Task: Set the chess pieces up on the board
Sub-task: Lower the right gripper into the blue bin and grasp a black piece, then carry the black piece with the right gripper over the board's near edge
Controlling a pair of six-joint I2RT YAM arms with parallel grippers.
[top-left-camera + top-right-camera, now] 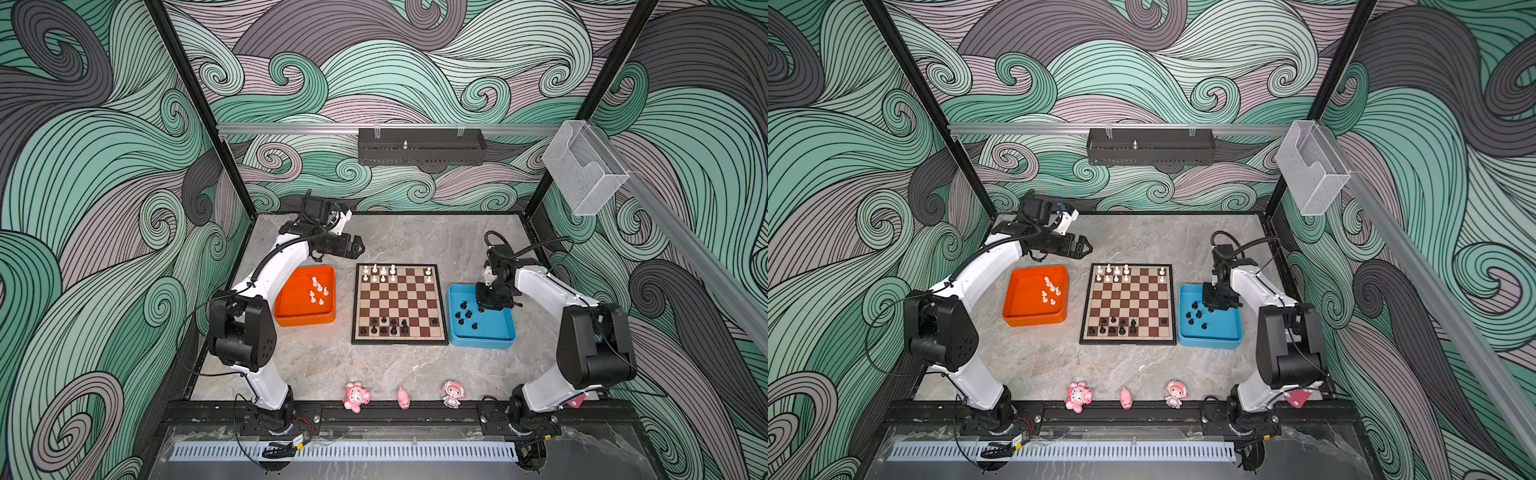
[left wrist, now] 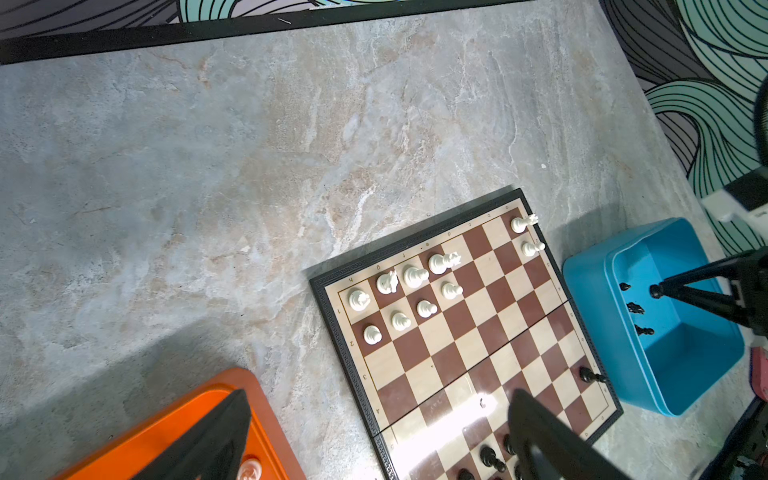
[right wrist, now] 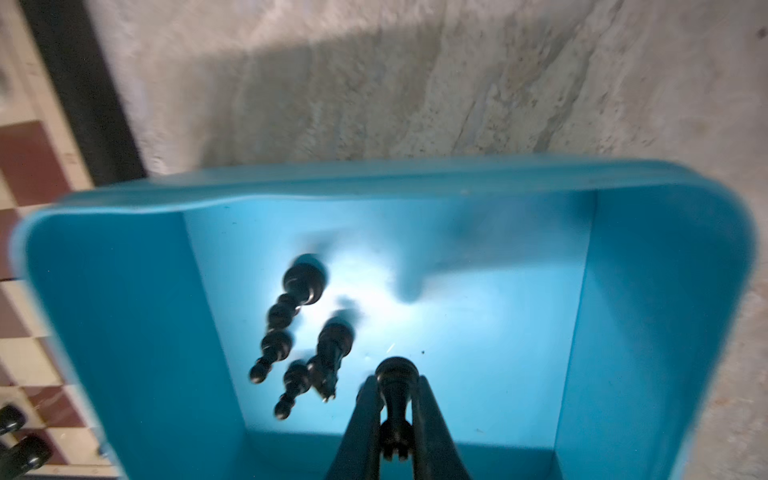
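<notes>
The right hand (image 3: 395, 388) is down inside the blue tray (image 3: 665, 291), its fingers (image 3: 432, 415) pinched narrow on the stem of a black piece (image 3: 395, 370) held upright between them; whether its base touches the tray floor cannot be told. In a top view this hand (image 1: 492, 305) is at the tray's 12 o'clock end, and the spare black men (image 1: 462, 316) lie scattered at its 8 o'clock. The tray (image 1: 482, 338) sits just beside the board (image 1: 400, 341), at the board's 3 o'clock. On the board, white pieces (image 1: 383, 272) fill the 12 o'clock edge: eight toward the 11 o'clock corner and two at the 1 o'clock corner. Black pieces (image 1: 392, 328) stand along the 6 o'clock edge, mostly toward 7 o'clock, with one alone near 5 o'clock. The orange tray (image 1: 305, 320) lies at the board's 9 o'clock, a little apart, with loose white men (image 1: 318, 291) gathered toward its 2 o'clock corner. The left hand (image 1: 358, 246) hovers above the table (image 1: 415, 241) near the board's 11 o'clock corner, spread wide and holding nothing. Three pink figurines (image 1: 355, 395) line the table's 6 o'clock edge.
</notes>
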